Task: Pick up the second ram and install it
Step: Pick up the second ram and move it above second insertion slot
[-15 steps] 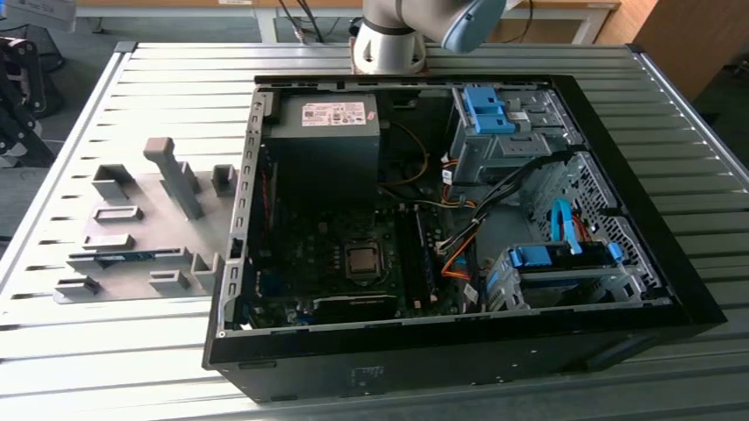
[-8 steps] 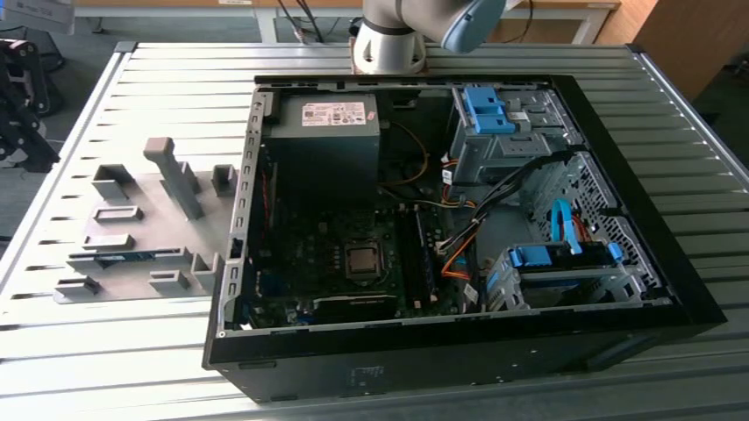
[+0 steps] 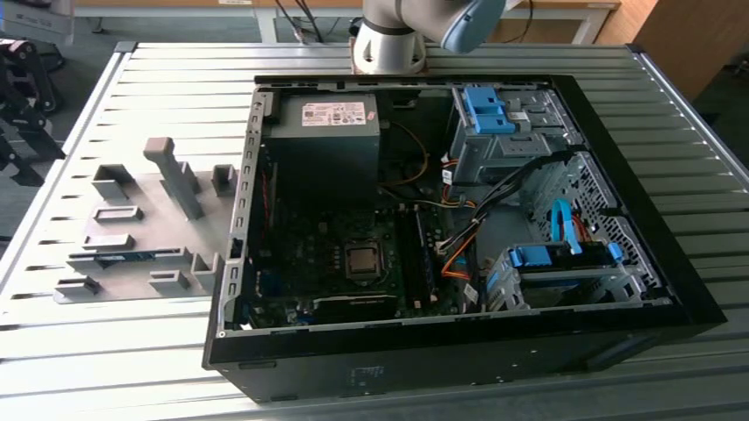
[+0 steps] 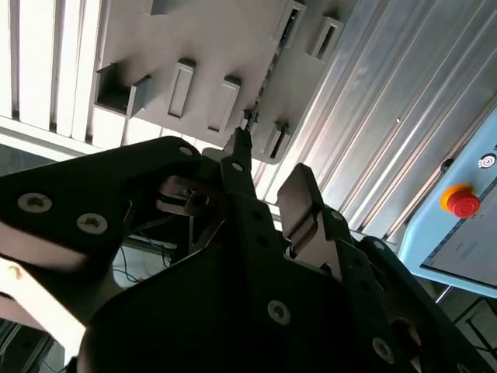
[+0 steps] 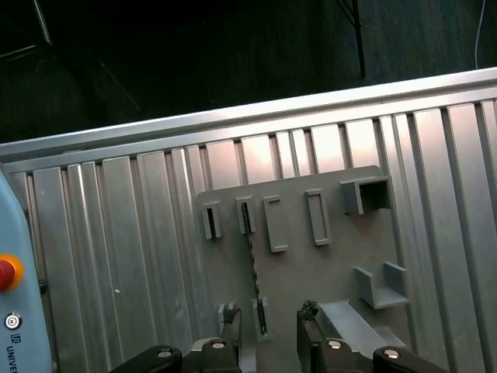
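Gripper [image 5: 269,317] hangs over the grey fixture plate [image 5: 326,272]. In both wrist views the jaws stand apart with nothing held between them.

Second ram [image 5: 253,268] sits on edge in the plate's slotted holders. In the first wrist view it reads as a thin dark strip running between two small grey blocks. Its near end lines up with the gap between the jaws, apart from them. In the exterior view the ram [image 3: 131,257] shows as a blue-green strip in the long holder on the plate.

The plate rests on the ribbed metal surface [image 3: 164,88], just beside the open computer case [image 3: 690,298], on the exterior view's left.

Case contents:
- power supply [image 3: 328,132] at the far end
- motherboard [image 3: 293,263] on the floor, with a processor socket [image 3: 364,261]
- two blue drive brackets [image 3: 489,110] in the metal cages
- a bundle of cables [image 3: 462,250] between board and cages
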You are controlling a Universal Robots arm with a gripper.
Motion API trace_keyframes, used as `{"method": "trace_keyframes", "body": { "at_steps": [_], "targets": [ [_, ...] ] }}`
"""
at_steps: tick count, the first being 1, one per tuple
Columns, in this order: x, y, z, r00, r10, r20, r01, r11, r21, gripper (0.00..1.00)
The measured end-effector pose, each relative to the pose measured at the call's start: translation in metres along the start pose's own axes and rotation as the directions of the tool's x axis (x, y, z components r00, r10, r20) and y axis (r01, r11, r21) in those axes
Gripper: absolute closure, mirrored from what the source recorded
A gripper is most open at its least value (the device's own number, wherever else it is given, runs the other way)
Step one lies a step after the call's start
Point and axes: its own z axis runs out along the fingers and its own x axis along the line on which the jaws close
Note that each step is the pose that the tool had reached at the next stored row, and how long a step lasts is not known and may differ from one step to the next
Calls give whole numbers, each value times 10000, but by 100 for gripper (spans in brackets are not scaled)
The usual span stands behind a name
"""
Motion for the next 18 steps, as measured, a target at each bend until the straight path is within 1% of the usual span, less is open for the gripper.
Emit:
{"method": "trace_keyframes", "body": {
  "at_steps": [3,18],
  "targets": [
    [5,22,54,10000,45,-1,-45,10000,0,58],
    [13,41,327,10000,96,-5,-96,10000,3,58]
  ]
}}
